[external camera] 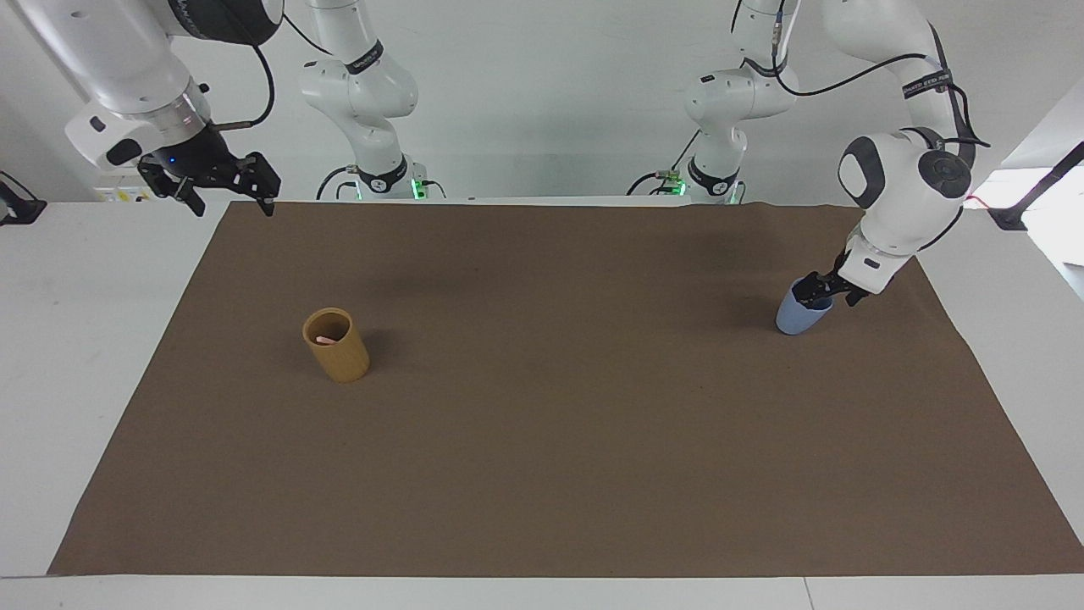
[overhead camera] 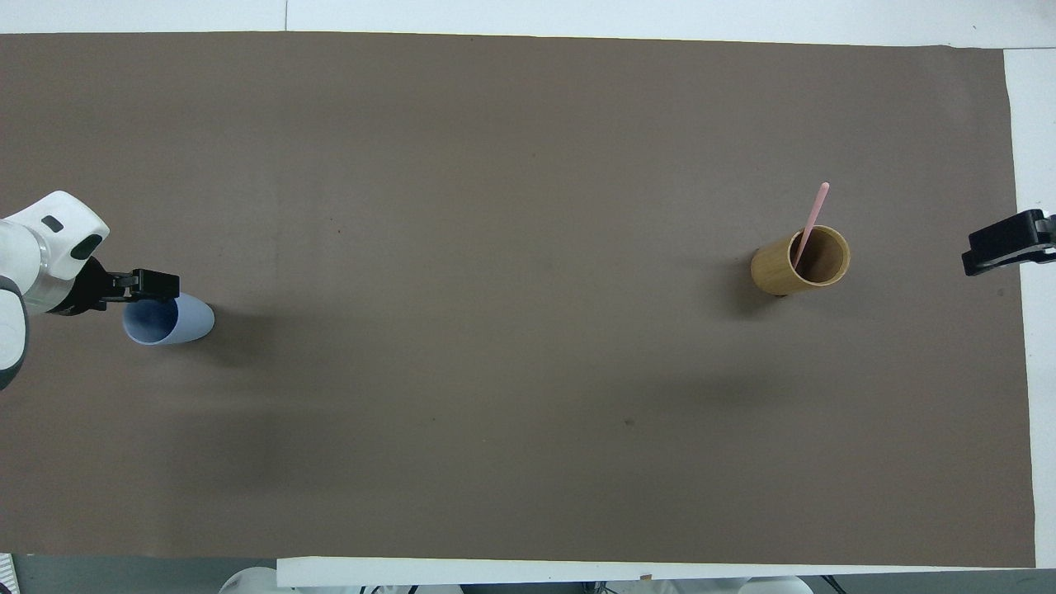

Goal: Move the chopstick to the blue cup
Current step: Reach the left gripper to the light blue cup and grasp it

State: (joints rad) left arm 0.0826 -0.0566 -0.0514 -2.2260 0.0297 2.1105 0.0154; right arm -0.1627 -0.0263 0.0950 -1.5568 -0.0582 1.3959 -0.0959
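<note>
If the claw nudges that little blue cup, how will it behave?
The small light blue tapered cup is probably light, so it likely slides on the brown mat. Its base is narrower than its rim, so a push near the rim, where the left claw is, may tip it.

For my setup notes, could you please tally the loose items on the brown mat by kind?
Cups: 2, the blue cup and the tan holder.
Chopsticks: 1, the chopstick, standing in the tan holder.
Total: 3.
</note>
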